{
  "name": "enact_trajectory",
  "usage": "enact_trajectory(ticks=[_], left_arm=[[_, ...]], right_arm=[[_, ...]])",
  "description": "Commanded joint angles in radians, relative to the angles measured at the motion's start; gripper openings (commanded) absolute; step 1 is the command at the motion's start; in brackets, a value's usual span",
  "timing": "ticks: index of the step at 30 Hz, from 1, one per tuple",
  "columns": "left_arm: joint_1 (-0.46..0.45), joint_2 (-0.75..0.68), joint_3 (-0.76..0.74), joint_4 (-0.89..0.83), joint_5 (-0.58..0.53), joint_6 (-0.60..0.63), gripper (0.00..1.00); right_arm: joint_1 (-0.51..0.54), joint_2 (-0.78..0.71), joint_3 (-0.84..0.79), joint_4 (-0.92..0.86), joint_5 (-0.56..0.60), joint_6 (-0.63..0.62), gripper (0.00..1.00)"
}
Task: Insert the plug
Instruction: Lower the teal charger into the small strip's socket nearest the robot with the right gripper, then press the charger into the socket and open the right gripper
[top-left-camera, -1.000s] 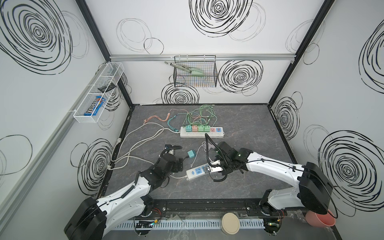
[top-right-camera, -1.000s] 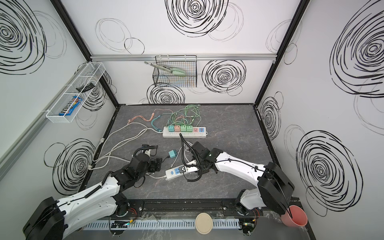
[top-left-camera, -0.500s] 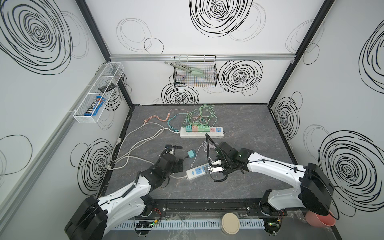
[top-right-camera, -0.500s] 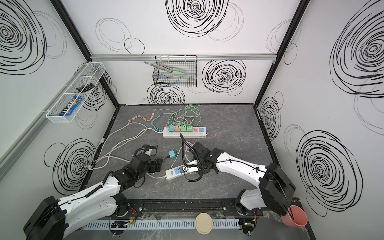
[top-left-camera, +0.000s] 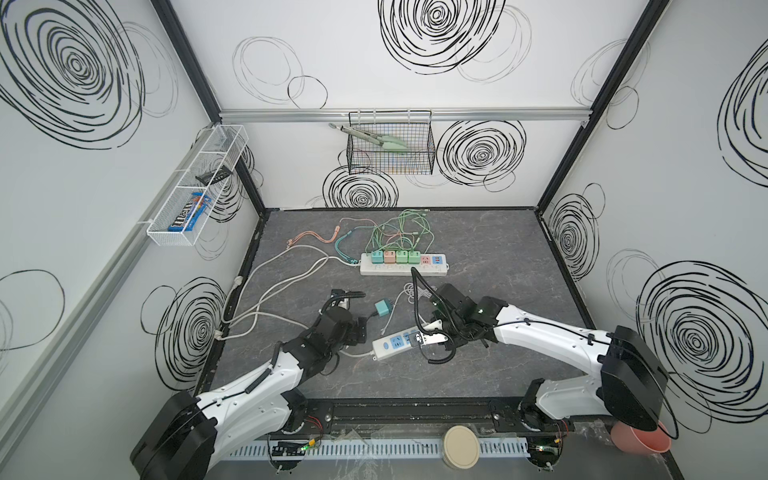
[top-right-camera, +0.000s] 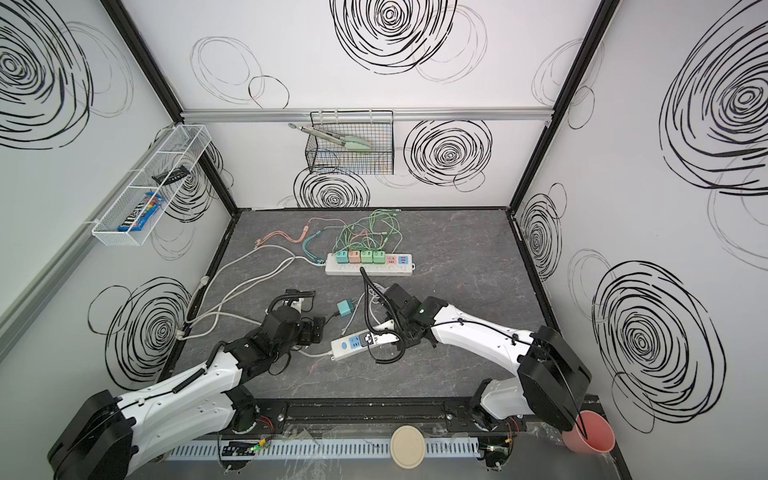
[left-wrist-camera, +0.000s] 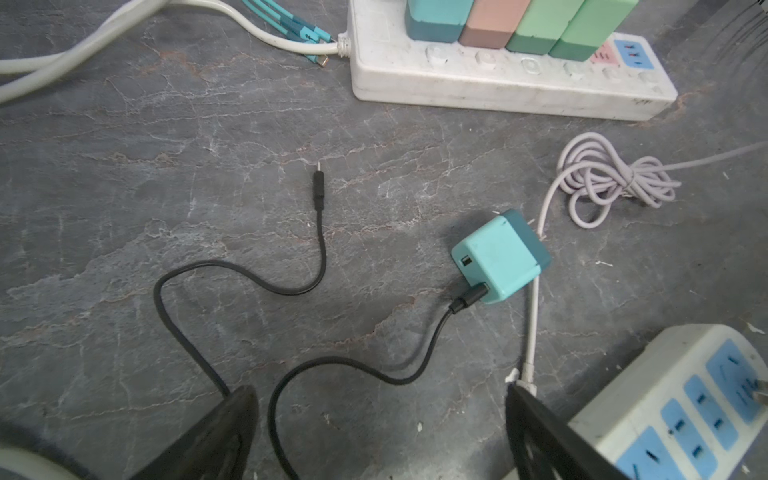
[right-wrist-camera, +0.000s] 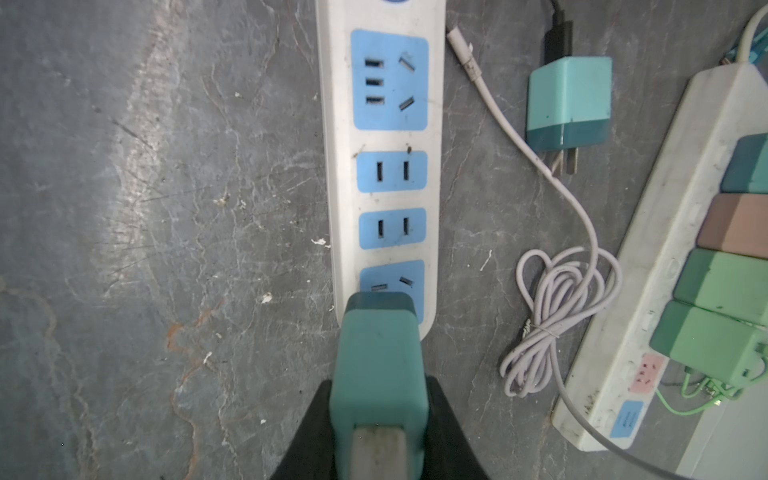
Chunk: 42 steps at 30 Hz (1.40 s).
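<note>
plug (right-wrist-camera: 380, 353): teal block, matte plastic, rounded edges, darker band at the prong face. it sits over the last socket at the free end of the blue strip (right-wrist-camera: 384, 141). the prongs are hidden, so i cannot tell how deep they sit.

right pincer (right-wrist-camera: 380, 424): clamped on the plug's two sides.

left pincer (left-wrist-camera: 374, 436): spread wide, holding nothing, near the blue strip's cord end.

method: i judge the step to be seating. i keep the block square to the socket face and press straight in, no twist. the strip is light, smooth plastic on a slick stone-look table (right-wrist-camera: 166, 208) and may skid, so pinning its cord end would help.

spare charger (left-wrist-camera: 498, 259): teal cube on its side beside the blue strip, thin black cable (left-wrist-camera: 320, 249) plugged in.

white cable (right-wrist-camera: 557, 299): soft, coiled, beside the blue strip.

long strip (left-wrist-camera: 498, 83): scuffed white, four pastel blocks, beyond the blue strip.
</note>
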Motion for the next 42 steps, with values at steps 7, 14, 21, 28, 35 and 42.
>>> enact_trajectory(ticks=[7,14,21,28,35,42], left_arm=[[0.011,0.019,-0.008,0.040,0.008,0.004,0.96],[0.013,0.013,-0.006,0.040,0.015,0.006,0.96],[0.011,0.018,0.015,0.032,0.018,0.009,0.96],[0.011,0.022,0.021,0.023,0.009,0.004,0.96],[0.010,-0.010,0.039,0.014,0.009,-0.002,0.96],[0.010,0.017,0.112,0.000,0.011,0.022,0.96]], right_arm=[[0.010,0.018,-0.010,-0.066,-0.072,-0.010,0.00],[0.024,0.125,0.067,-0.202,-0.020,0.038,0.00],[0.020,0.326,0.180,-0.295,-0.021,0.105,0.00],[-0.021,0.441,0.175,-0.190,-0.057,0.063,0.00],[-0.004,0.360,0.215,-0.342,-0.091,0.161,0.00],[0.023,0.317,0.257,-0.451,0.019,0.268,0.11]])
